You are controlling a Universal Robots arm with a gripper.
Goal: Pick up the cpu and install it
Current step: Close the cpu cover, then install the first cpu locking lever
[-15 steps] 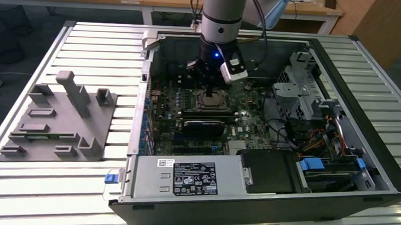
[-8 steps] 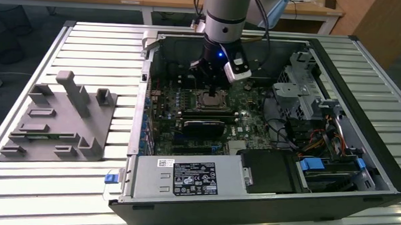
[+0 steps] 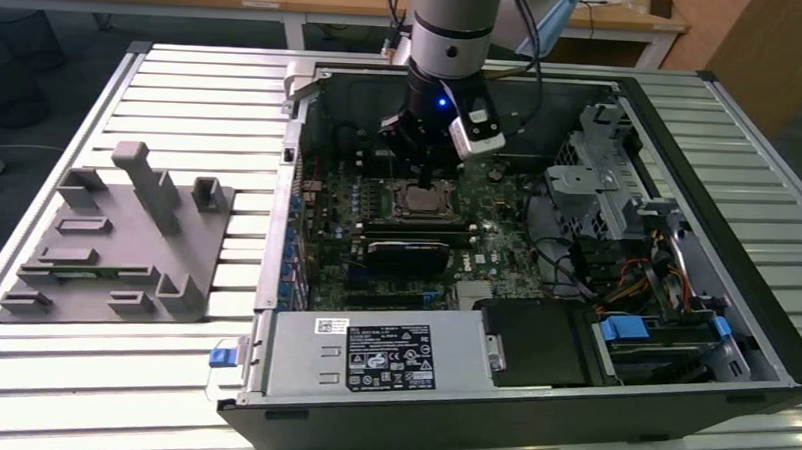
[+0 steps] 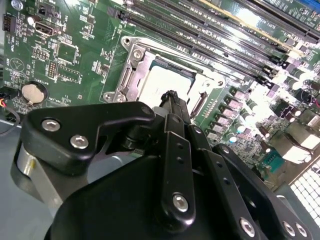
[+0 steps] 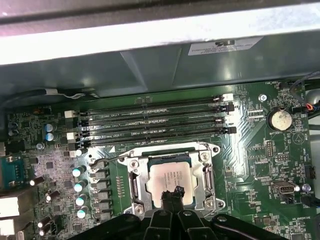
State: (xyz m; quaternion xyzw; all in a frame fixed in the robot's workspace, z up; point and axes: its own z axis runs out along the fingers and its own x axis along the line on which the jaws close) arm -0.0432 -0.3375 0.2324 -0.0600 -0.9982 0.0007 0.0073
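Slatted metal table (image 3: 169,377) under open computer case (image 3: 718,326)

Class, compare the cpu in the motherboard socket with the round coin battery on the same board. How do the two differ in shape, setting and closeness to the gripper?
The cpu is square with a pale silvery top; the coin battery is a round disc.
The cpu lies inside a metal socket frame; the coin battery sits in a small round holder on open board.
The gripper is directly over the cpu's edge; the coin battery is off to one side.
Both are flat, metallic and mounted on the green motherboard.
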